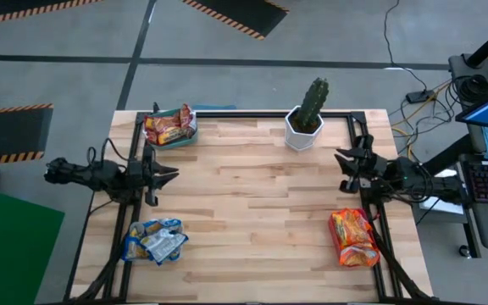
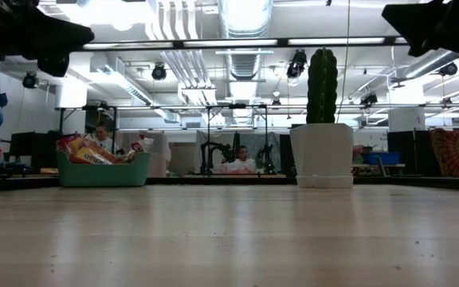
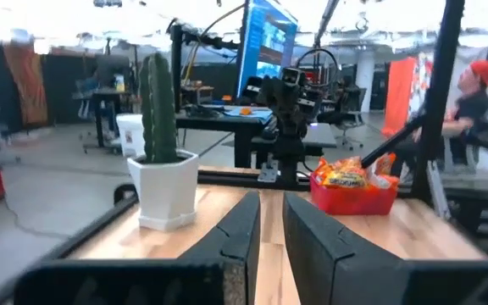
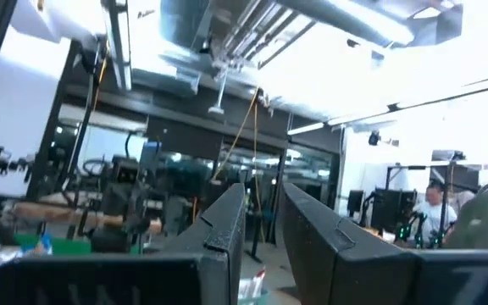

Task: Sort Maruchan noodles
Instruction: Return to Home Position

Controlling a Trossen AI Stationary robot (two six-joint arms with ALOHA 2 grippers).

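Observation:
The Maruchan noodles lie sorted in three trays. Red-silver packets (image 1: 169,127) fill a green tray (image 2: 102,175) at the far left. Blue-yellow packets (image 1: 153,241) sit in a clear tray at the near left, and orange packets (image 1: 354,237) in a pink tray (image 3: 354,199) at the near right. My left gripper (image 1: 172,175) hangs shut over the table's left edge, its fingers (image 3: 271,196) level and with nothing between them. My right gripper (image 1: 339,165) hangs shut over the right edge, tipped upward (image 4: 263,188) and likewise with nothing between its fingers.
A green cactus in a white pot (image 1: 307,114) stands at the far middle of the wooden table (image 1: 252,212). Black frame rails run along the table's left, right and far edges. People sit at desks in the room behind (image 2: 241,163).

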